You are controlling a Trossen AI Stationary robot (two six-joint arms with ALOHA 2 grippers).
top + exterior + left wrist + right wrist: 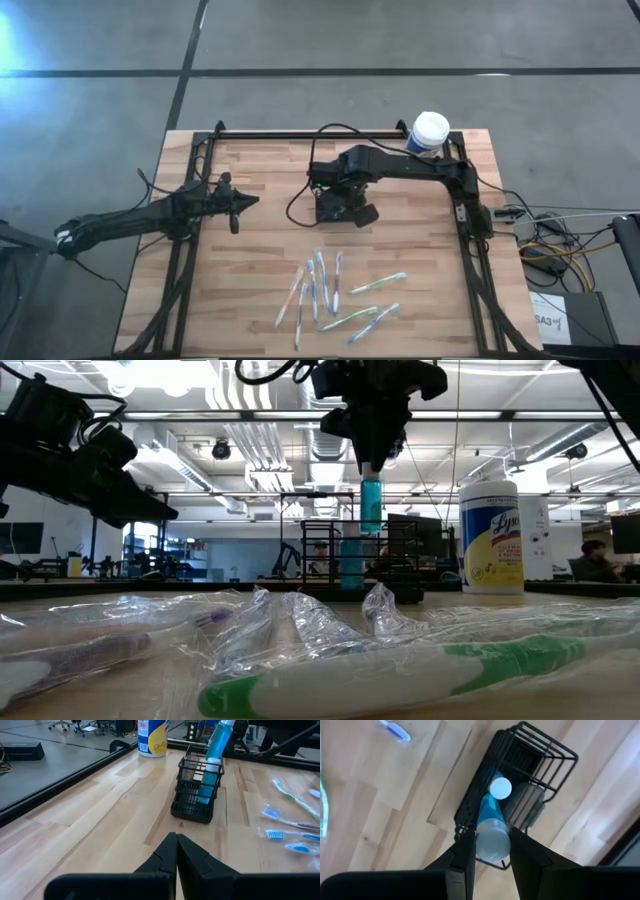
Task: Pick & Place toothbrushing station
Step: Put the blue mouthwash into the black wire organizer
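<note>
Nearest the front edge of the pale wooden plank worktop [250,300] lies a loose scatter of slim plastic toothbrushes in clear crinkled wrappers [335,292], with blue, green and purple handles, spread across the front middle. In the low view a green-and-white wrapped brush [400,670] lies closest, with a purple-tinted one [100,650] beside it.

Farther back, over the left-hand side of the worktop, the left pincer [236,206] hangs above the planks with its two dark fingers pressed together, holding nothing. It points toward the middle, well apart from the holder.

Around the centre of the worktop, toward the far edge, stands the toothbrushing station, a small black boxy wire holder with slotted mesh-like sides [194,790], upright on the wood. The right pincer [492,851] sits directly above it, pointing down, its fingers partly closed on the upper end of a translucent blue tube with a white round cap [493,820]. The lower end of the tube is near the holder's open top, close to the white cap of a second blue tube standing inside.

At the far right corner stands a white-capped round canister with a yellow and blue label [491,536], upright, apart from the holder.
</note>
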